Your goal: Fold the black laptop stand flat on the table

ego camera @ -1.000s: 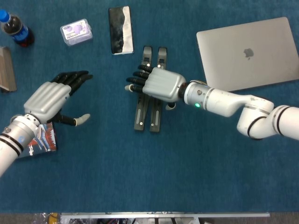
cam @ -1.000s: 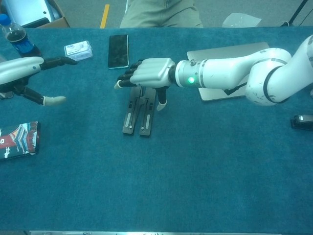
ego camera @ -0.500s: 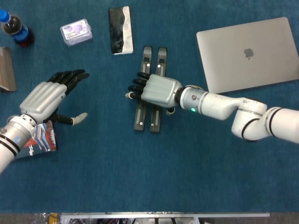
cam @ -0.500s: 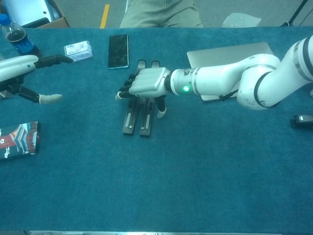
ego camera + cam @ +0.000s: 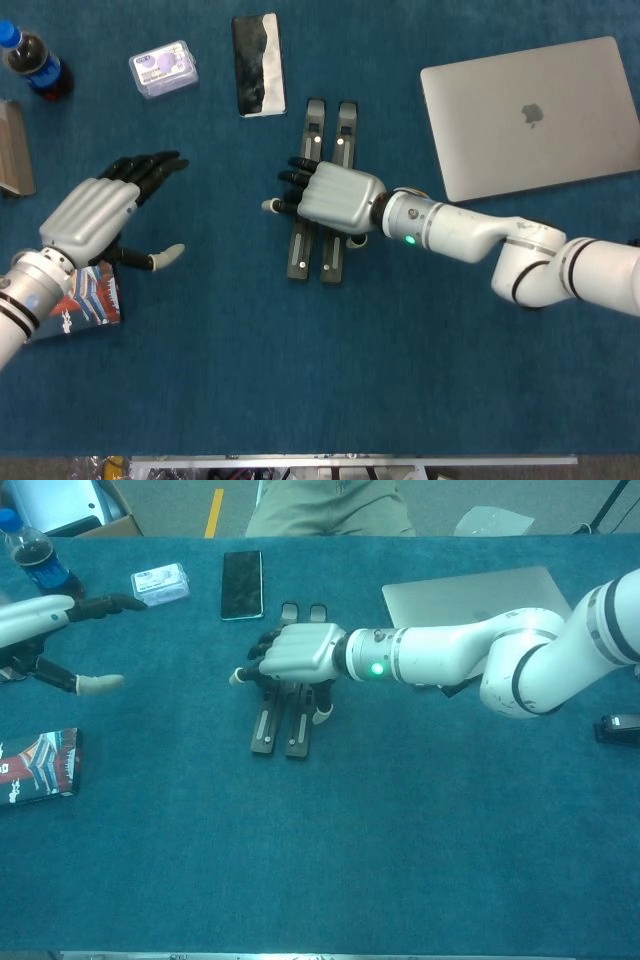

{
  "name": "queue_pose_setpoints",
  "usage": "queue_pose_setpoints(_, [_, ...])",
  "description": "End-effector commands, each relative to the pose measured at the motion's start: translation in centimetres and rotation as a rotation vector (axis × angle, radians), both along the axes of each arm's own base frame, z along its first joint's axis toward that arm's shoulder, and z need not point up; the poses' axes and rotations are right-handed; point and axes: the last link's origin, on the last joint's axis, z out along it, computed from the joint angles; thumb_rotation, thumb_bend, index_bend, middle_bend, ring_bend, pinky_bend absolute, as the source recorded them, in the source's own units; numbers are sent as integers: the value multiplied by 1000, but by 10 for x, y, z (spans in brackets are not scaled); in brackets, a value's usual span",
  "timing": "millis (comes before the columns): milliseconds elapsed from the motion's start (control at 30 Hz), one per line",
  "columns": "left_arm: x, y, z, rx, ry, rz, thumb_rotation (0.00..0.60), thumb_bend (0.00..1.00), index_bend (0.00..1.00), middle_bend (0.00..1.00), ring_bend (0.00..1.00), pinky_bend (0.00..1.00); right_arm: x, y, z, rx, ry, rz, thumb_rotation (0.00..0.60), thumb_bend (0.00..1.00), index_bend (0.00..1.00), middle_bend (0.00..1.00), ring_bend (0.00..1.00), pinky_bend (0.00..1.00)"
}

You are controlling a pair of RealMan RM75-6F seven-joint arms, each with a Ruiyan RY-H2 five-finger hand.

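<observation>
The black laptop stand [image 5: 301, 254] lies flat on the blue table as two long bars side by side; the chest view shows its near end [image 5: 268, 730]. My right hand [image 5: 335, 195] is spread palm down over the stand's middle, its dark fingers [image 5: 293, 181] pointing left past the bars and its thumb on the bars' right side. The same hand [image 5: 300, 652] appears low on the stand in the chest view, covering its middle. My left hand [image 5: 95, 215] hovers open far to the left, well apart from the stand, and shows in the chest view [image 5: 40, 620] too.
A silver laptop [image 5: 530, 115] lies shut at the back right. A black phone [image 5: 258, 65], a clear box [image 5: 163, 68] and a cola bottle [image 5: 30, 60] sit along the back left. A printed packet [image 5: 90, 300] lies under my left wrist. A small black item [image 5: 620, 728] sits far right.
My right hand has slid toward the near end of the stand and settled lower over its middle. My left hand has drifted slightly left, still open.
</observation>
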Motion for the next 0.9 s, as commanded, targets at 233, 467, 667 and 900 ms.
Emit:
queue_pose_setpoints(233, [0,-1,-2,-9,-5,-1,402,280,2,19,0,39,-2,3,-3,4,-26,4,600,115,129,396,89,33])
queue_pose_setpoints(467, [0,-2,-1,-11,-10,1,403,280,0,19,0,39,0,6,-4,4,-68,5,600,137,183,494,156,34])
queue_pose_setpoints(667, [0,-2,-1,-11,-10,-2,405,280,0,19,0,39,-1,6,-1,10,-73,-6,600,138,181,394,129,34])
queue_pose_setpoints(900, [-1,1,-2,12,-11,-14,402,280,0,20,0,39,-6,5,19,-24,-123,-72,600,140,0,71,0,34])
